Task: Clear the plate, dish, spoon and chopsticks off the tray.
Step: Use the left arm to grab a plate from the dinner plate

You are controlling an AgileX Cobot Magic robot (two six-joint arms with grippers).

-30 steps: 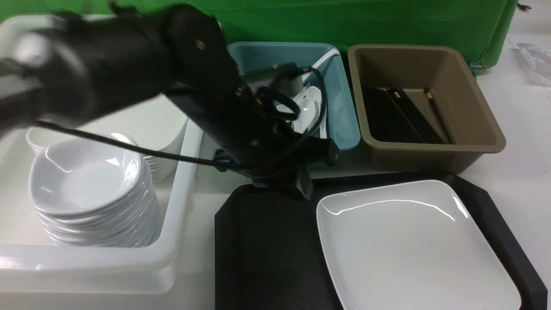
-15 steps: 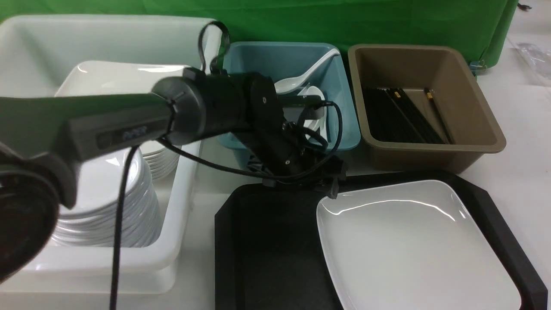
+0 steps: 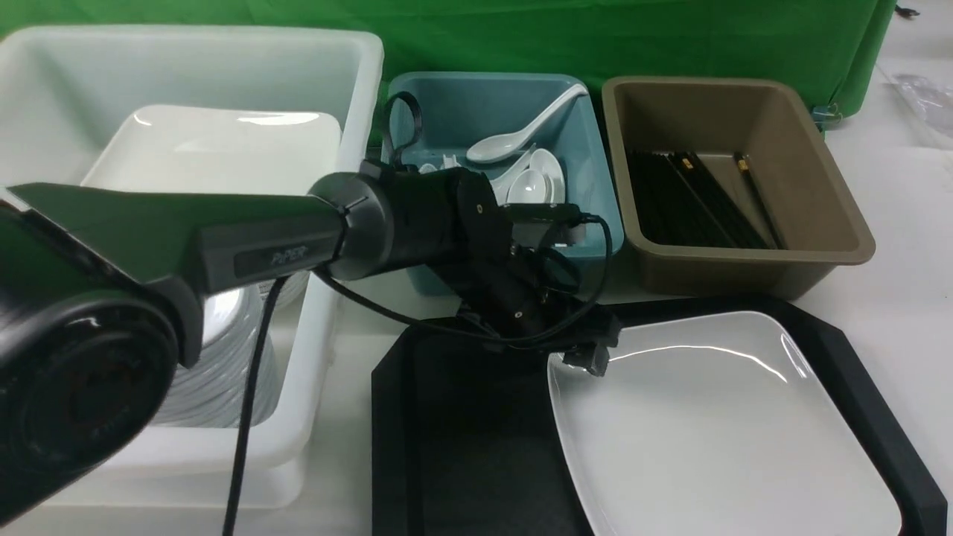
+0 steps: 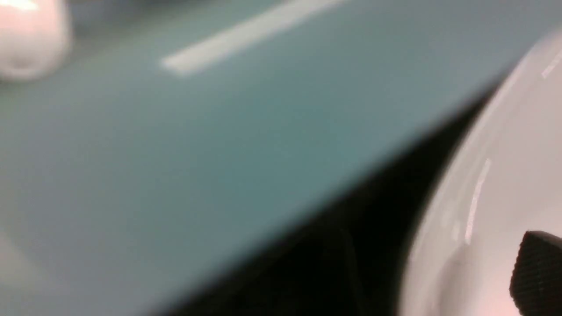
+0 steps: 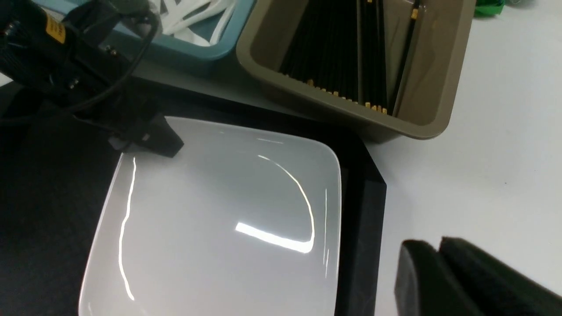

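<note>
The large white plate lies on the right half of the black tray. My left gripper is open at the plate's far left corner. One finger pad hangs over the plate's inside, with the rim between the jaws. White spoons lie in the teal tub. Black chopsticks lie in the brown tub. My right gripper is shut and empty over the bare table, beside the tray's right rim.
A big white tub on the left holds stacked large plates and a stack of small dishes half hidden behind my left arm. A green cloth hangs at the back. White table lies right of the tray.
My left arm has swung right and down from in front of the teal tub to the plate's far left corner, and its jaws have opened. The plate has not moved.
</note>
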